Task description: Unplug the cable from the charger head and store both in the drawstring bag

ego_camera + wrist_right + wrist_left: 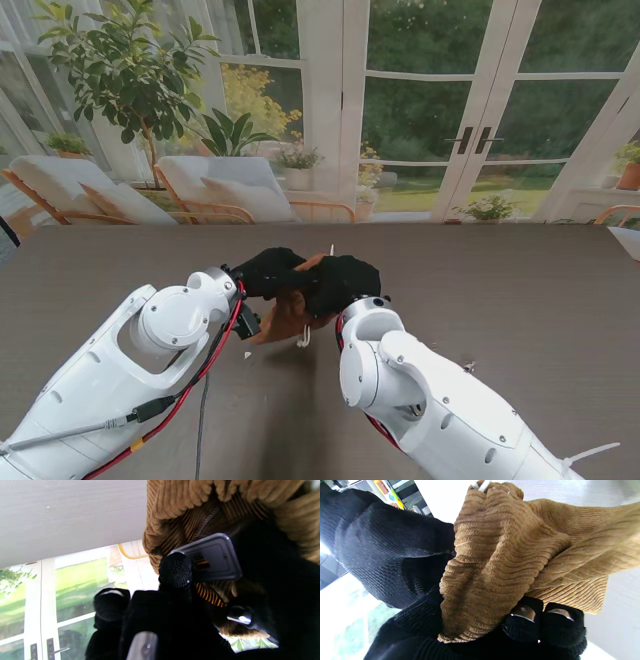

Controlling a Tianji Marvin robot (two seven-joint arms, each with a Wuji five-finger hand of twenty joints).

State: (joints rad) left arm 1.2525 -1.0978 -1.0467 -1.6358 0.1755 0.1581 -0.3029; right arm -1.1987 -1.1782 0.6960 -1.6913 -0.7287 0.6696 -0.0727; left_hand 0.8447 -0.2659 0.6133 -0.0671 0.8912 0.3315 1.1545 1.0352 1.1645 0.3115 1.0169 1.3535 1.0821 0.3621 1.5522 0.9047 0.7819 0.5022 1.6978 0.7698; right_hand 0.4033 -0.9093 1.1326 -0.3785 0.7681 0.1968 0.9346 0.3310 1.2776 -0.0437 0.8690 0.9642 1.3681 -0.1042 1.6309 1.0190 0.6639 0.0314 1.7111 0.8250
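Stand view, hands: left hand (262, 272) and right hand (345, 282) meet above the surface (520, 300), both against the tan drawstring bag (285, 318), which hangs just nearer to me than the fingers.

Left wrist view, grasp: fingers (523, 626) pinch the gathered corduroy bag; a white cord end (482, 484) shows at the far fold.

Right wrist view, key relation: the grey charger head (212, 557) sits at the bag's open mouth, its flat face toward the camera, one fingertip (175, 568) pressed on its edge; judged partly inserted.

Cable: not visible.

Nearer hand: the right.
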